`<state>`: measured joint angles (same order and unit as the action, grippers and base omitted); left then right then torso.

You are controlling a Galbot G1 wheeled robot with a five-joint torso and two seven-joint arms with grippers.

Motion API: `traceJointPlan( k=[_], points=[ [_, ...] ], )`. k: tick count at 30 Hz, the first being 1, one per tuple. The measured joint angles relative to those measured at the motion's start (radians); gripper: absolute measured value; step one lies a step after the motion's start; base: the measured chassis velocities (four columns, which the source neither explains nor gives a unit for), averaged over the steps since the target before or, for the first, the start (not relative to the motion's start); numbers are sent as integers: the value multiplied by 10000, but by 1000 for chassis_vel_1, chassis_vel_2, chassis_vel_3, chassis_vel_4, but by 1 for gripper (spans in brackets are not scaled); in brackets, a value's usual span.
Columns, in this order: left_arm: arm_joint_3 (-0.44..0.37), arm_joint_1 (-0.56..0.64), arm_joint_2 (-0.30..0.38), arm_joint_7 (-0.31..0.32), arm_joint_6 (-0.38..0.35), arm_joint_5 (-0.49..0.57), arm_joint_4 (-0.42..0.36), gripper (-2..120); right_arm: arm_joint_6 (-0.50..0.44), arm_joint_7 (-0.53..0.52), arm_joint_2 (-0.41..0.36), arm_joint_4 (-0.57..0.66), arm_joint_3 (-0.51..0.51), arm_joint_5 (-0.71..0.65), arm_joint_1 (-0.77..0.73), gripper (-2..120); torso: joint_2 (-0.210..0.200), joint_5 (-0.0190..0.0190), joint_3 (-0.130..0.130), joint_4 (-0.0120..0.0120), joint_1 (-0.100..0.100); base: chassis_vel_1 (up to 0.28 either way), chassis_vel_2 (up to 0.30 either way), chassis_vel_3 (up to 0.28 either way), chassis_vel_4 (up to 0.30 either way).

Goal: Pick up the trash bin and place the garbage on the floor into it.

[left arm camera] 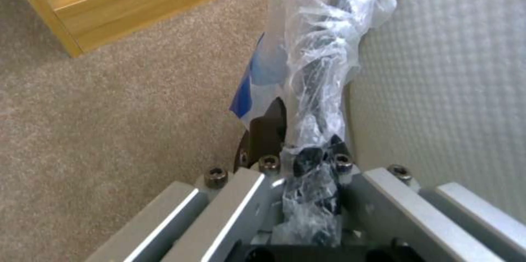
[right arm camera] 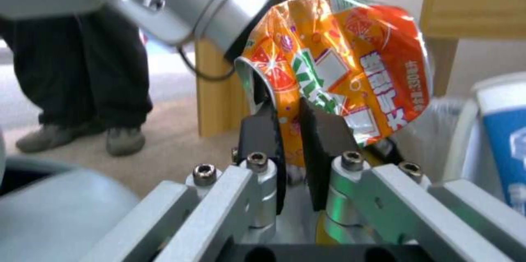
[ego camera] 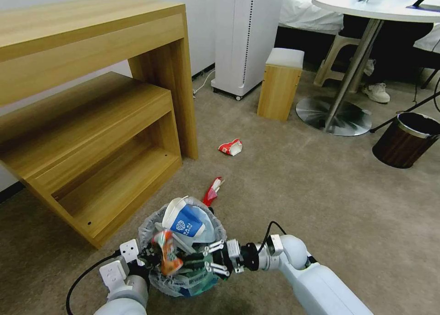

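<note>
Two grippers at work, both low in head view. R gripper [ego camera: 176, 260] is clenched on an orange crushed drink can, pads pinching its lower edge in the R wrist view [right arm camera: 290, 147], holding it over the trash bin [ego camera: 153, 230]. L gripper [left arm camera: 298, 159] is clamped on the bin's rim and crinkled clear bag [left arm camera: 323, 48], at approx 9 o'clock of the bin. Bin is held w/ a blue-white paper cup [ego camera: 185, 221] sticking out at 12 o'clock, white slipper [left arm camera: 438, 89] inside. On the beige floor [ego camera: 298, 191]: red wrapper [ego camera: 213, 191] just beyond the bin at 1 o'clock, red-white paper cup [ego camera: 230, 147] farther out, same direction. Wooden shelf unit [ego camera: 91, 122] at 10 o'clock; dark brown bin [ego camera: 405, 140] well apart at 2 o'clock.
</note>
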<state>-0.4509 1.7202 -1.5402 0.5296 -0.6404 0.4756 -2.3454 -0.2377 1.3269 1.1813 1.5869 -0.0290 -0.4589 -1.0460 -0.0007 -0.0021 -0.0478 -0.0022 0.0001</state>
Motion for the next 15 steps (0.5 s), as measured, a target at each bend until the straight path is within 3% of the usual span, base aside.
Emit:
traceJointPlan(
  k=[7,10,15],
  points=[
    [84,6,-78,-29,13,-88,9,1,26,76,-57,-260,-149,640,14,7,0,1,0,0,0,0,0,0,0],
    [73,11,-88,-30,16,-95,10,1,60,79,-112,-271,-151,672,13,13,0,1,0,0,0,0,0,0,0],
    [-4,42,-77,-52,28,-88,4,1,95,121,-208,-158,-229,469,14,32,-1,1,1,0,0,0,0,0,0]
  ],
)
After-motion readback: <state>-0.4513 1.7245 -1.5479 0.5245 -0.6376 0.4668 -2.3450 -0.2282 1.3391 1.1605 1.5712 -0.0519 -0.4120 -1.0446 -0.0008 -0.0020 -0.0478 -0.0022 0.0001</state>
